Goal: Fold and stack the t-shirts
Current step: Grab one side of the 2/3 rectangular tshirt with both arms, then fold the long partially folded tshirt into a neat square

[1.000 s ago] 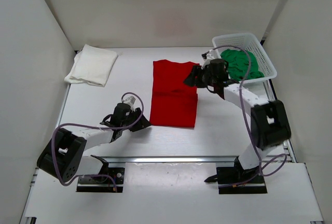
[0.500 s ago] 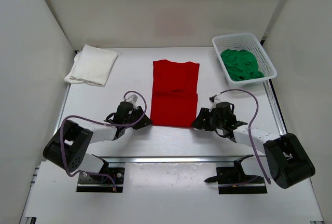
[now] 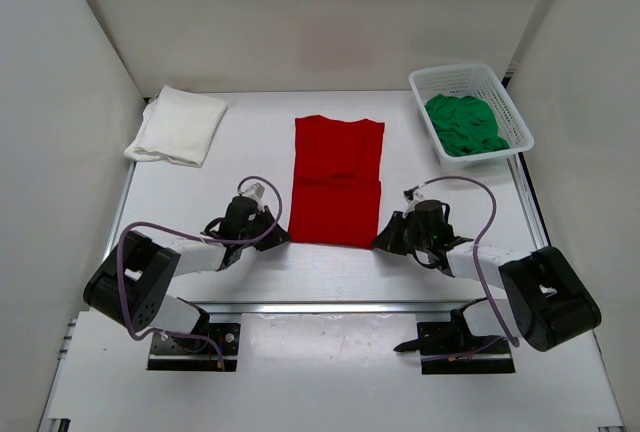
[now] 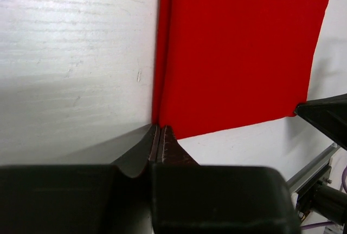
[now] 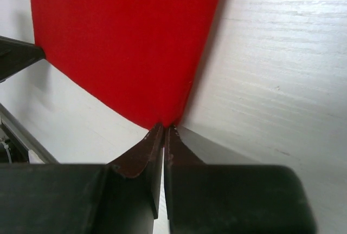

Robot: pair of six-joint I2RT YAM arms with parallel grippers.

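Note:
The red t-shirt [image 3: 337, 180] lies folded into a long rectangle at the table's middle, flat on the surface. My left gripper [image 3: 284, 240] is at its near left corner, jaws shut with the cloth's corner [image 4: 162, 120] pinched between the tips [image 4: 159, 128]. My right gripper [image 3: 381, 243] is at the near right corner, likewise shut on the red corner [image 5: 162, 116] at its tips [image 5: 164, 128]. The white t-shirt [image 3: 180, 124] lies folded at the far left. The green t-shirt [image 3: 463, 124] is bunched in the basket.
A white mesh basket [image 3: 470, 70] stands at the far right corner. White walls close in the table on the left, back and right. A metal rail [image 3: 330, 306] runs along the near edge by the arm bases.
My right arm swung from the shirt's far right side, near the basket, down to its near right corner. Both grippers went from open to shut at the near corners.

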